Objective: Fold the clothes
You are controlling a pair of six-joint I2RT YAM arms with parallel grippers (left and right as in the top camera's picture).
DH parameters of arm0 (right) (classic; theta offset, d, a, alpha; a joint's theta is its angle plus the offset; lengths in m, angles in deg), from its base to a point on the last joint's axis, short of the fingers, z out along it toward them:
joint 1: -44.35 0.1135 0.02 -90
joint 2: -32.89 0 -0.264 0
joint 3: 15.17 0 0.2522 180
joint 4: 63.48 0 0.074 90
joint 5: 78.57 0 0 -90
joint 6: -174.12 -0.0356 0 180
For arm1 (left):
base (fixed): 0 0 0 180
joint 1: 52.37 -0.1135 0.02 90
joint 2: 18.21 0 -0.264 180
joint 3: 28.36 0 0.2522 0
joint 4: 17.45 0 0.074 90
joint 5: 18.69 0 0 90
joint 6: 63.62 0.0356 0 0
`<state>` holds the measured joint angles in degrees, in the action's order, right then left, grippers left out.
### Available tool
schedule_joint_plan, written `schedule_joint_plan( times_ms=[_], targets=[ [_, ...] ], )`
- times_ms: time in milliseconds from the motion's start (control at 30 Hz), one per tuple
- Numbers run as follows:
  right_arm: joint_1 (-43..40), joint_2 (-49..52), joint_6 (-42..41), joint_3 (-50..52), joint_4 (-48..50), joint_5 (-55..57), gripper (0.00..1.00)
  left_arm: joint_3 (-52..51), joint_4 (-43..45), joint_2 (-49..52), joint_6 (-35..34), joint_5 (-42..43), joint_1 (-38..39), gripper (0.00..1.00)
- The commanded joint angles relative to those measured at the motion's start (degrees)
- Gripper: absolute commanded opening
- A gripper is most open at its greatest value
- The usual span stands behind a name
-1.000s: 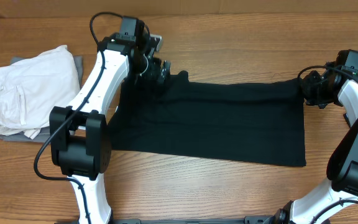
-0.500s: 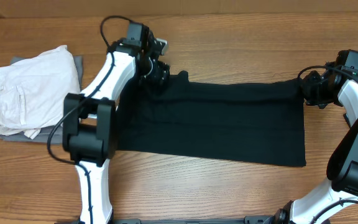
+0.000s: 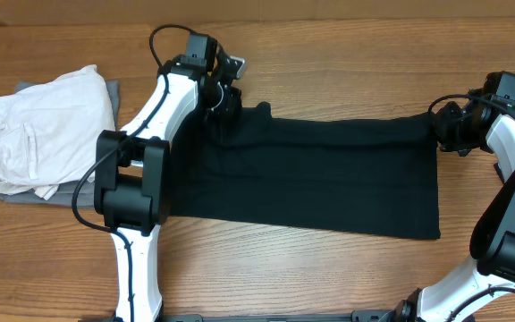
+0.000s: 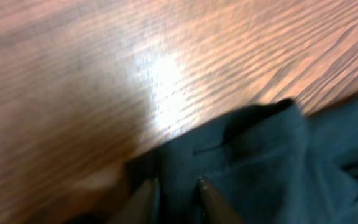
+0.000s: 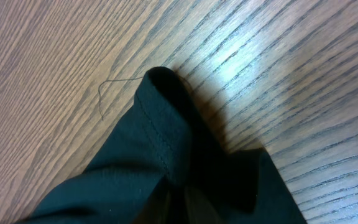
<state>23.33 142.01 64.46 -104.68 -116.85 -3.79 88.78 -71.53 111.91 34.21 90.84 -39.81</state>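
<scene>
Over at nine o'clock, a folded off-white garment (image 3: pixel 43 125), left alone. At eleven o'clock, left gripper (image 3: pixel 225 101) now pinched nearly together after gaping wide a second ago, fingers (image 4: pixel 143 198) nipping the top-left edge of the black T-shirt (image 3: pixel 329 179). Spread flat across the middle, that shirt. At three o'clock, right gripper (image 3: pixel 447 132) clamped tight on the top-right corner, unchanged. Means both far corners look secured; probably ready to lift and fold toward six o'clock.

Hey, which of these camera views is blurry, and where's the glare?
Left wrist view: blurred, bright glare patch on the table; right wrist view: sharp, shirt stitching clear, softer glare on the wood; overhead: evenly lit, no glare.
</scene>
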Motion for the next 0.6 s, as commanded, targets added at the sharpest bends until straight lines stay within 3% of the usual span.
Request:
schedule_joint_plan(
  times_ms=[0,67,400,567],
  targets=[
    [-0.22,-0.79,0.15,-0.83,0.28,-0.24,0.09,3.21,-0.15,-4.81,0.31,-0.02,0.07,0.12],
    [-0.22,-0.79,0.15,-0.83,0.28,-0.24,0.09,3.43,-0.37,-6.01,0.31,-0.04,0.07,0.04],
    [-0.87,-0.79,0.13,-0.83,1.7,-0.15,0.09,3.41,-5.27,-14.91,0.35,-1.2,-0.59,0.04],
    [-1.57,-0.79,0.17,-0.83,4.57,0.02,0.04,3.41,-8.61,-17.29,0.5,-3.28,-0.59,0.04]
  ],
)
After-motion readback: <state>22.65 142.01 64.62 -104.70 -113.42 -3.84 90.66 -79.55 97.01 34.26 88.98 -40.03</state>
